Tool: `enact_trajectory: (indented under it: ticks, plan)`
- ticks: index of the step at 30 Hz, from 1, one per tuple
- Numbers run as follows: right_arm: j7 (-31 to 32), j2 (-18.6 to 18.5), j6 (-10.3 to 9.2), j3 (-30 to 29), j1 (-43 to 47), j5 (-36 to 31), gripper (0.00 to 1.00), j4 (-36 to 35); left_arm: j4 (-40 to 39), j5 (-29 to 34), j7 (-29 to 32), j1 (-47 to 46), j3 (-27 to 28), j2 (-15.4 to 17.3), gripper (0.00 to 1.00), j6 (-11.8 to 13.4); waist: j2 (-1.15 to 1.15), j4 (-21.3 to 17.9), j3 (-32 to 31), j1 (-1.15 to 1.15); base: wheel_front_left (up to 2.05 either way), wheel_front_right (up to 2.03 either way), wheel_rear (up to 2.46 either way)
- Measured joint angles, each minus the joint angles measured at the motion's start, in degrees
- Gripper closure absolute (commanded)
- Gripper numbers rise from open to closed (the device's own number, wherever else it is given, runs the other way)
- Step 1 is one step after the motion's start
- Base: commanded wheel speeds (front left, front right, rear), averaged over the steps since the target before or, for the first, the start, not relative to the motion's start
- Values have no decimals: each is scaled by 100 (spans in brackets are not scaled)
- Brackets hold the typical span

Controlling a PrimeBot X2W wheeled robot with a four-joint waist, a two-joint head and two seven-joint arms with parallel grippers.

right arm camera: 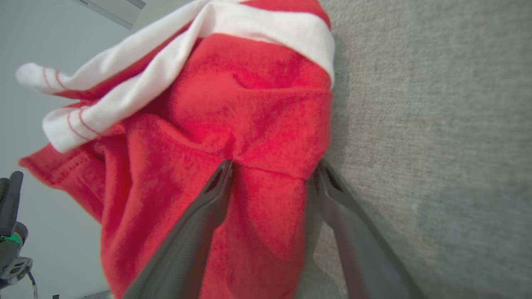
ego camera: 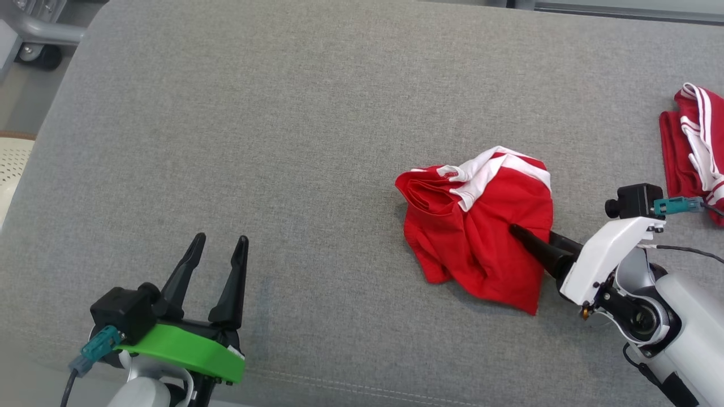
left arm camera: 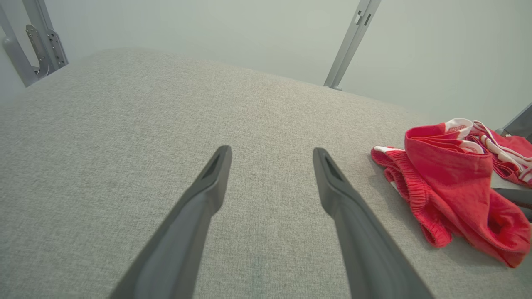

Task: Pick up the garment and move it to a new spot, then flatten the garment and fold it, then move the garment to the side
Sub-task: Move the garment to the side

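Observation:
The garment (ego camera: pixel 481 226) is a crumpled red piece with white trim, lying right of the middle of the grey cushion (ego camera: pixel 283 141). My right gripper (ego camera: pixel 531 234) comes in from the lower right. It is open, its fingers straddling a raised fold at the garment's right edge; one fingertip lies on top of the cloth and the other is tucked beside it. In the right wrist view the garment (right arm camera: pixel 249 104) bulges between the spread fingers of that gripper (right arm camera: pixel 274 166). My left gripper (ego camera: pixel 220 240) hovers open and empty at the lower left, far from the garment (left arm camera: pixel 453 187). Its fingers (left arm camera: pixel 270 151) point across bare cushion.
A second red garment with white stripes (ego camera: pixel 693 147) lies at the cushion's far right edge, just beyond the right wrist. A wheeled metal frame (ego camera: pixel 39 39) stands off the back left corner. The cushion's front seam (ego camera: pixel 339 384) runs close to the left gripper's base.

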Motion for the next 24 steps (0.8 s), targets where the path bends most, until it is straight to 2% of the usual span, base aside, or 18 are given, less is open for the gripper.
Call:
enact_trajectory:
  ticks: [1, 7, 12, 19, 24]
  plan:
    - [58, -33, 30, 21, -9, 4, 100, 4, 24, 0, 0, 0, 0, -7, 0, -14, 0, 8, -19, 0, 0, 0, 0]
    - [383, -353, 274, 124, -196, 7, 100, -133, 98, 0, 0, 0, 14, -93, 0, -58, 0, 36, -198, 0, 0, 0, 0]
    - [603, -522, 407, 120, -523, 5, 100, -588, 194, 0, 0, 2, 12, -225, 0, -111, 0, 46, -362, 0, 0, 0, 0]
    - [1089, -501, 396, 183, -669, 318, 100, -984, 282, -1, 0, 29, -11, -400, 0, -144, 0, 134, -568, 0, 0, 0, 0]
    - [1337, -695, 186, 110, -656, 458, 100, -970, 311, -1, 0, 76, 19, -423, 0, -185, 0, 255, -639, 0, 0, 0, 0]
